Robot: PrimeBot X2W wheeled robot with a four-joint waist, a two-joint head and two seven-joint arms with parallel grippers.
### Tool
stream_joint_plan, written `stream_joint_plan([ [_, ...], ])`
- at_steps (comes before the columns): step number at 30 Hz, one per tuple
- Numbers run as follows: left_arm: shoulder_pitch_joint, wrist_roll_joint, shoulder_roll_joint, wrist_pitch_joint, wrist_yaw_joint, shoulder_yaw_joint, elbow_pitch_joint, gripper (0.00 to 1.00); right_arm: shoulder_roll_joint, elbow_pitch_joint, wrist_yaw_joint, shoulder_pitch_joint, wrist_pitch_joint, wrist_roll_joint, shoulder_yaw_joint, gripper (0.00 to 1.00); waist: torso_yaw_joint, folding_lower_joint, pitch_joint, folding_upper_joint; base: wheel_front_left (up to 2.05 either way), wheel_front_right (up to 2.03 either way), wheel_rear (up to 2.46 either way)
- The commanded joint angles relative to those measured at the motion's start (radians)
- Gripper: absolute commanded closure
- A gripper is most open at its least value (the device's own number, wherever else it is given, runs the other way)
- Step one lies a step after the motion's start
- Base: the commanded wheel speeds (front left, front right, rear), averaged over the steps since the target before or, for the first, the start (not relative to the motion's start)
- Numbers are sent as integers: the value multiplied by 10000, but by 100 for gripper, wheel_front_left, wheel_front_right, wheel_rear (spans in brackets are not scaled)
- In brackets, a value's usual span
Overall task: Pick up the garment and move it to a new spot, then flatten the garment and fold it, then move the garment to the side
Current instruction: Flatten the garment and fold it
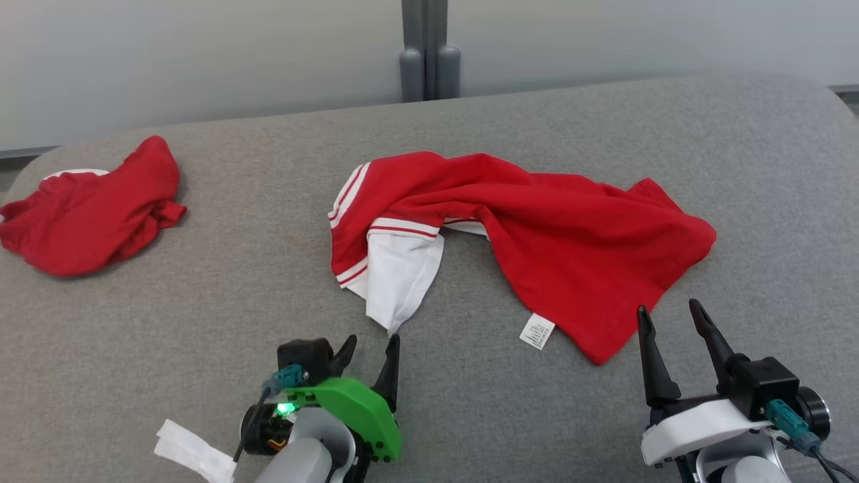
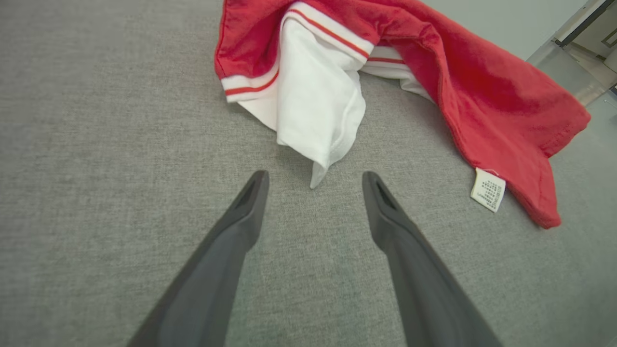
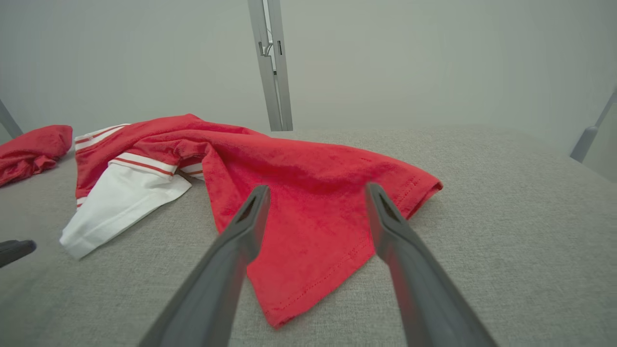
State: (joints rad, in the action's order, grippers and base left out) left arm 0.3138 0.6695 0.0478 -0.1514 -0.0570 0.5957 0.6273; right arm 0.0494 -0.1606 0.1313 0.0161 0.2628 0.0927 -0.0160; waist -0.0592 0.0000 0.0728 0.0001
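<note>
**Item 1: left claw point(image 1: 373, 341).** Mine. Released, fingers spread, holding nothing. It sits low over the grey padded surface point(image 1: 201, 315). The point of the garment's white panel point(image 1: 402, 275) lies just ahead of my fingertips and about in line with the gap between them. I cannot tell whether it touches them.

**Item 2: right claw point(image 1: 669, 308).** Mine. Also released and empty. The red hem corner lies just ahead of it and to its left.

**Item 3: red jersey point(image 1: 537, 221), the task's garment.**
- Position: it runs from just ahead of my left claw to just ahead of my right.
- Condition: crumpled and twisted at the middle, with striped trim folded over the white panel. It is not yet lifted or flattened.
- Placement, as I judge it: one claw is stationed at each near end, which suits a two-point pickup.

**Item 4: care label point(image 1: 537, 331).** It pokes out from the near hem, between my claws and ahead of them.

**Item 5: second red garment point(image 1: 94, 208).** Bunched, well apart and far to the left of my left claw. I judge it no obstacle.

**Item 6: white scrap point(image 1: 191, 453).** It lies behind my left claw and to its left.

**Edges and open room.**
- The jersey's whole near edge lies free on the pad.
- Bare pad opens to the right of my right claw and beyond the jersey.
- The pad's rounded far edge meets the wall by a grey post point(image 1: 429, 47).
</note>
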Motion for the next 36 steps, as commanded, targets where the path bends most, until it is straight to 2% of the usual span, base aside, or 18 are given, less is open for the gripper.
stream_joint_plan([
  [1,286,417,46,-20,-95,57,151,0,20,-62,-10,-179,31,11,-44,0,-591,0,597,-1,0,0,0],
  [6,973,1101,49,-333,-319,396,858,0,18,-346,-10,-365,30,104,-217,0,-919,0,992,-1,0,0,0],
  [9,1281,1444,49,-556,-262,571,1148,0,22,-649,-10,-429,31,241,-285,0,-995,0,1131,-1,0,0,0],
  [10,1360,1551,47,-605,-258,645,1203,25,20,-779,-10,-432,30,309,-288,0,-996,0,1150,-1,0,0,0],
  [11,1449,1665,44,-666,-259,726,1259,56,22,-1004,-10,-425,31,427,-287,0,-985,0,1168,-1,0,0,0],
  [12,1495,1744,46,-717,-279,785,1290,75,19,-1219,-10,-407,31,553,-327,0,-963,0,1175,-1,0,0,0],
  [13,1547,1808,50,-794,-316,861,1307,100,15,-1449,-10,-452,30,695,-393,0,-928,0,1180,-1,0,0,0],
  [26,1703,2260,47,-1133,-396,1565,821,100,22,-4224,-10,-1884,-6,1661,-1370,0,-144,0,1043,-1,0,0,0],
  [34,1410,2124,47,-1143,-499,1523,587,100,12,-5305,-9,-2438,-3,2189,-1607,0,71,0,893,-1,0,0,0],
  [36,1314,2091,46,-1144,-526,1457,531,100,12,-5316,-9,-2486,4,2352,-1631,19,78,0,859,-1,0,0,0],
])
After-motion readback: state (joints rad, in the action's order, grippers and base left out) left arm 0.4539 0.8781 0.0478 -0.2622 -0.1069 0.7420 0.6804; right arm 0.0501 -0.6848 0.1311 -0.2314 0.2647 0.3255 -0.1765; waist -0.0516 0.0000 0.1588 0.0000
